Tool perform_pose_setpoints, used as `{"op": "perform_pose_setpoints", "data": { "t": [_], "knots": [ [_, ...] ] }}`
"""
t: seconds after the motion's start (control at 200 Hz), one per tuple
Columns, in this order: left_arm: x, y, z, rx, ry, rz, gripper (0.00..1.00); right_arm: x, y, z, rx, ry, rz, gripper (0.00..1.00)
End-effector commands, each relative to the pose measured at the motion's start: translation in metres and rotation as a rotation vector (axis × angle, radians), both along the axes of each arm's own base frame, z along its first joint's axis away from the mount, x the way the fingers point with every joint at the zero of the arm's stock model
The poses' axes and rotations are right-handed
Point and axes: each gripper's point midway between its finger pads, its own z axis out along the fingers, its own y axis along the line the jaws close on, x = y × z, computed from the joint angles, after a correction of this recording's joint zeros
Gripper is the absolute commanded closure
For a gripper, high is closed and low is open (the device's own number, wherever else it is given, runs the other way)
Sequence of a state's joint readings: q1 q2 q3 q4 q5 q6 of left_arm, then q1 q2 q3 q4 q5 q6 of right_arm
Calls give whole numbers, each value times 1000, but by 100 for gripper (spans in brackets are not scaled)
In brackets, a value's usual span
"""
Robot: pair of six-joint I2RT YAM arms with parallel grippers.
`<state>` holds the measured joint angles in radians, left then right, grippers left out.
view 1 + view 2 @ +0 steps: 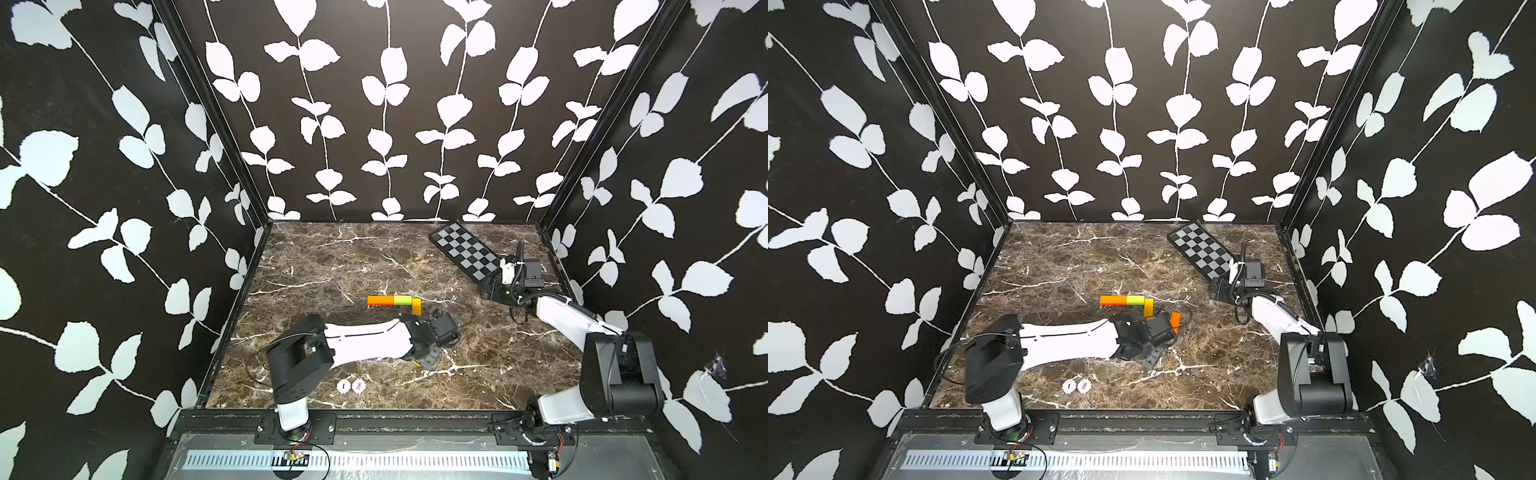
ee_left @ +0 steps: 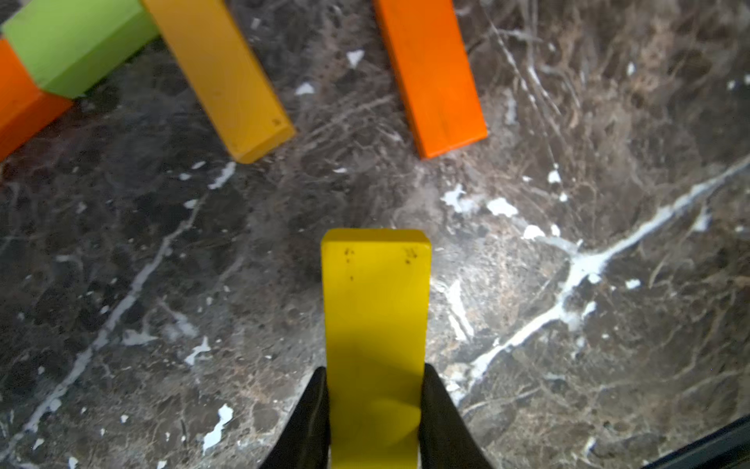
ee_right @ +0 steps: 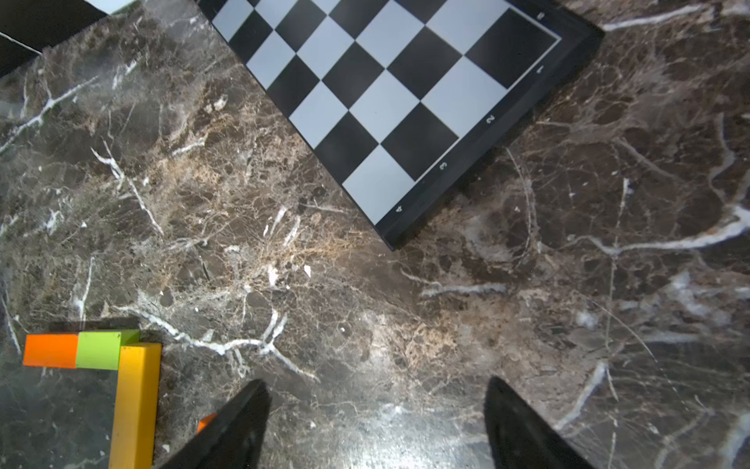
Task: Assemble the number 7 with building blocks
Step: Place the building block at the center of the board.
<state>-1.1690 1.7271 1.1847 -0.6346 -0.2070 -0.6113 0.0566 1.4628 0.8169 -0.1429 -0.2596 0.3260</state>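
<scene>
In the left wrist view my left gripper (image 2: 375,369) is shut on a bright yellow block (image 2: 375,300), one black finger on each side. Beyond it on the marble lie an orange block (image 2: 432,77) by itself and an amber-yellow block (image 2: 221,77). That amber one meets a green block (image 2: 77,44) and another orange block (image 2: 20,117). In both top views these three form a corner: orange (image 1: 380,300), green (image 1: 402,300), yellow (image 1: 417,306). The lone orange block (image 1: 1175,322) shows beside the left wrist. My right gripper (image 3: 377,390) is open and empty, near the checkerboard.
A black-grey checkerboard (image 1: 465,249) lies at the back right, its near end by the right gripper (image 1: 492,289). Two white round tokens (image 1: 350,386) sit near the front edge, beside the left arm's base. Patterned walls enclose the marble table (image 1: 332,257) on three sides.
</scene>
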Motion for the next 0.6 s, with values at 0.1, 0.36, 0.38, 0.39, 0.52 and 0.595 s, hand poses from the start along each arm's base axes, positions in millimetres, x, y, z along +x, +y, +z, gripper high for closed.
{"op": "perform_pose_setpoints", "data": {
  "t": [0.1, 0.36, 0.38, 0.39, 0.52, 0.595],
  "knots": [
    [8, 8, 4, -64, 4, 108, 75, -1, 8, 11, -29, -42, 41, 26],
    [7, 2, -13, -94, 72, 143, 74, -2, 12, 11, -34, -42, 54, 39],
    [7, 1, -15, -89, 76, 146, 74, -2, 12, 11, -35, -40, 55, 40],
    [7, 1, -16, -87, 78, 147, 74, -2, 12, 11, -33, -41, 55, 40],
    [8, -1, -22, -79, 85, 156, 74, -3, 15, 12, -33, -54, 66, 53],
    [9, 3, -23, -72, 79, 175, 74, -3, 15, 12, -34, -51, 67, 62]
  ]
}}
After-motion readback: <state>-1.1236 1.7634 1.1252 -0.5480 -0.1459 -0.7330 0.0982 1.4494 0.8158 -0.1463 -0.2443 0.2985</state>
